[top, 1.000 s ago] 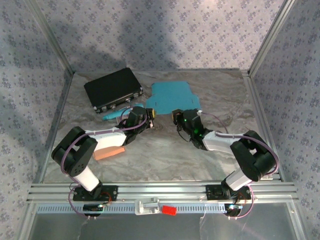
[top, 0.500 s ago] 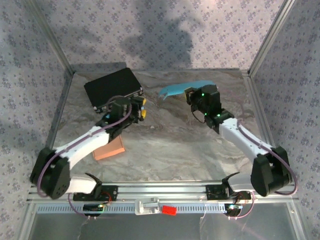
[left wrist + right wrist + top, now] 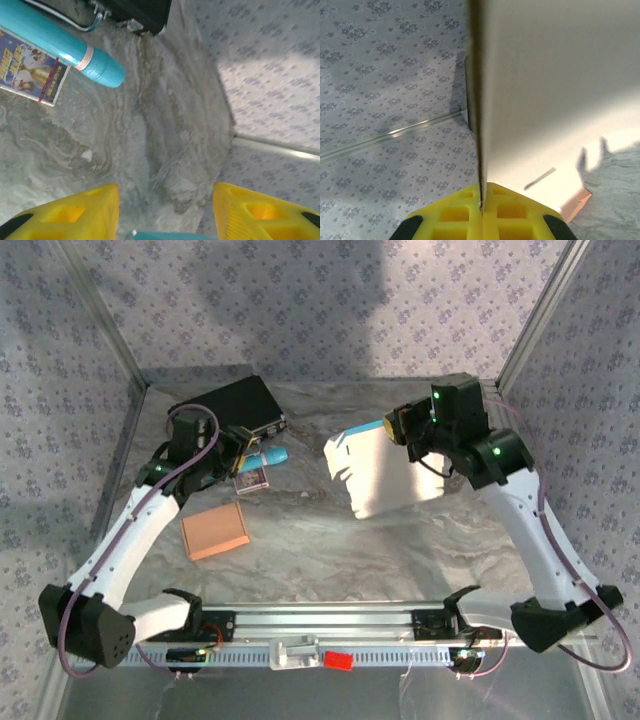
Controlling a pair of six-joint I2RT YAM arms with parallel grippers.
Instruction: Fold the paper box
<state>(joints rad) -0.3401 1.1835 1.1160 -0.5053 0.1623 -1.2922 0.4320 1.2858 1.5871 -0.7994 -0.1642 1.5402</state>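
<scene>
Paper box: a flat, unfolded blank, at the right-centre of the bench. It is held up at a tilt. Its pale face is toward the overhead camera, and a blue strip shows along its upper edge. Cut tabs are visible on its left side. Cannot tell whether its lower corner touches the bench.

Right tool: grips the blank at its upper right edge. In the wrist view the right tool has its yellow fingers pressed together on the thin card edge, and the paper box rises straight up from them.

Left tool: at the back left of the bench, well apart from the blank. In the wrist view the left tool has its yellow fingers spread about halfway. Bare bench surface and, at the bottom of the view, the blank's blue edge show between them, and it holds nothing.

Other items:
- Black case at the back left.
- Teal marker just in front of the case.
- Printed card partly under the marker.
- Tan block lying nearer the arms.
</scene>
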